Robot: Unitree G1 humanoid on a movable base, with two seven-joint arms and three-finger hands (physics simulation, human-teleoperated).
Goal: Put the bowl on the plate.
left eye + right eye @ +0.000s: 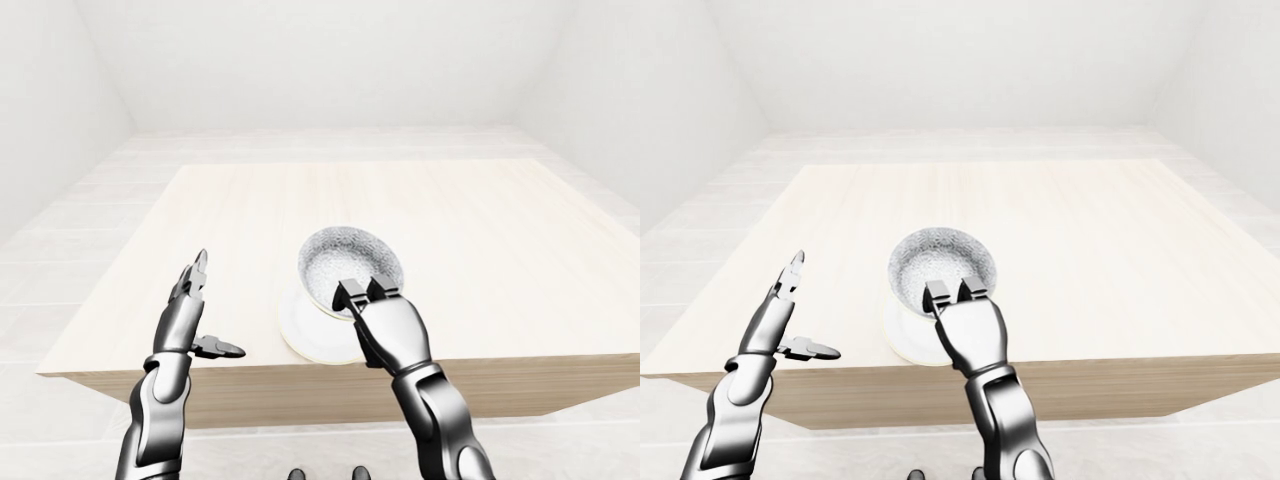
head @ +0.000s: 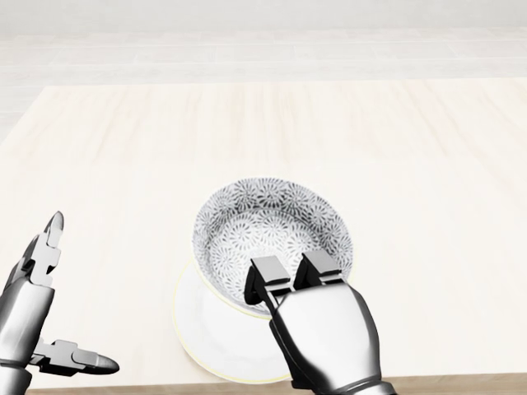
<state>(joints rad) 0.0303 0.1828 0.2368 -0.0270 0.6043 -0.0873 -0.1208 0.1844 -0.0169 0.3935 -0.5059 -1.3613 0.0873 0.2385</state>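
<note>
Because the bowl [image 2: 276,234] looks like glazed ceramic, it is likely to be stiff, smooth and brittle, with a fair weight for its size, so it would probably chip or crack if dropped, or if set down hard on the equally hard plate [image 2: 202,329]. The right hand [image 2: 325,329] has it by the near rim, two fingers [image 2: 270,280] hooked over the edge into the hollow; the thumb is hidden beneath, but the hold reads as a closed pinch on the wall of the bowl. A rim grip on one side leaves most of the weight hanging away from the hand, so the slick glaze may let the bowl tip or slide; a firm pinch low on the wall seems the sound place to hold it. The bowl sits over the far right part of the plate, near the near edge of the pale wooden bench [image 2: 247,132], and appears slightly tilted; whether its foot touches the plate cannot be told. Its grey flower-patterned inside is empty, and the white plate shows nothing on its bare near-left part. The left hand [image 2: 37,317] hangs wide open and empty at the near left, well apart from the plate.
</note>
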